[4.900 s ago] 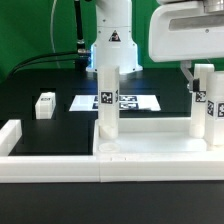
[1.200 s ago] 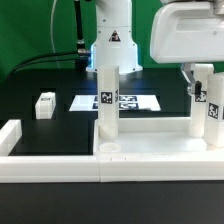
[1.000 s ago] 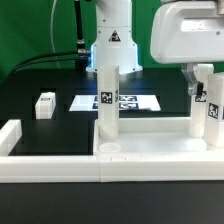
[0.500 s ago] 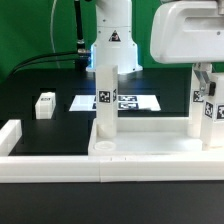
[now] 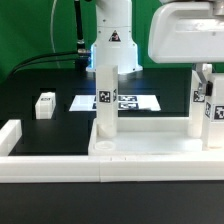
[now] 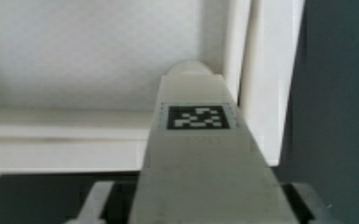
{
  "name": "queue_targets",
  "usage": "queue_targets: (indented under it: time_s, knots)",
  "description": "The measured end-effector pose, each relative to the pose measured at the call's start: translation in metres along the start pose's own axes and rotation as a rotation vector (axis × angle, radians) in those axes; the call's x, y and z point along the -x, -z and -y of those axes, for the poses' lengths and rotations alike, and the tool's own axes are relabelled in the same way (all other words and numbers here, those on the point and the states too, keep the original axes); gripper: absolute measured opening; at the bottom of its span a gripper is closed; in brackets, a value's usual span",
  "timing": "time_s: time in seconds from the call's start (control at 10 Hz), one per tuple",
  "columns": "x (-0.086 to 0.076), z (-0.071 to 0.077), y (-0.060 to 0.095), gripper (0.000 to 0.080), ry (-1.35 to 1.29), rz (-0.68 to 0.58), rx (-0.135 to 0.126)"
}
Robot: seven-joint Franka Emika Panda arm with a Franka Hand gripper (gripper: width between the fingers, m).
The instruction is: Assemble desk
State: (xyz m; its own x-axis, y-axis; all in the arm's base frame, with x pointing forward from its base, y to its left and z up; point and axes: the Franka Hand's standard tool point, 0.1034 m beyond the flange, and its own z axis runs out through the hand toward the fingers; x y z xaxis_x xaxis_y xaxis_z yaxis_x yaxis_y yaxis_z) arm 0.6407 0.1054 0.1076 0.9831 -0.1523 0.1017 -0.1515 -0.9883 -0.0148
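The white tabletop panel (image 5: 150, 147) lies against the front border wall, and one square leg (image 5: 105, 100) stands upright at its left corner. At the exterior view's right, my gripper (image 5: 206, 72) is shut on another upright leg (image 5: 212, 110), held at the panel's right corner next to a further leg (image 5: 197, 105). In the wrist view this tagged leg (image 6: 197, 150) fills the space between my fingers (image 6: 108, 200), with my gripper (image 6: 197, 205) closed around it above the rimmed panel (image 6: 87, 60). A fourth leg (image 5: 45, 104) lies loose on the black table at the left.
The marker board (image 5: 125, 101) lies flat behind the panel. The long low white border wall (image 5: 55, 165) runs along the front and turns up at the left. The robot base (image 5: 112, 45) stands at the back centre.
My gripper and the leg it holds have barely moved in the exterior view. The panel's left corner has moved a little to the left.
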Motion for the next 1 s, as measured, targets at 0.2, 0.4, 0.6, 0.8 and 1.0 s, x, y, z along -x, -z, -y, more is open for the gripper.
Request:
queue_targets:
  time_s: [0.2, 0.4, 0.6, 0.8, 1.0]
  knots:
    - [0.0003, 0.0013, -0.0002, 0.0288, -0.184, -0.001, 0.001]
    - [0.0011, 0.0019, -0.0006, 0.0288, -0.415, 0.003, -0.004]
    - [0.0018, 0.0013, -0.0013, 0.0288, -0.657, 0.004, -0.025]
    - [0.0026, -0.0008, -0.0017, 0.0288, -0.977, 0.021, -0.033]
    - [0.004, 0.0, -0.002, 0.0288, -1.2, 0.03, -0.036]
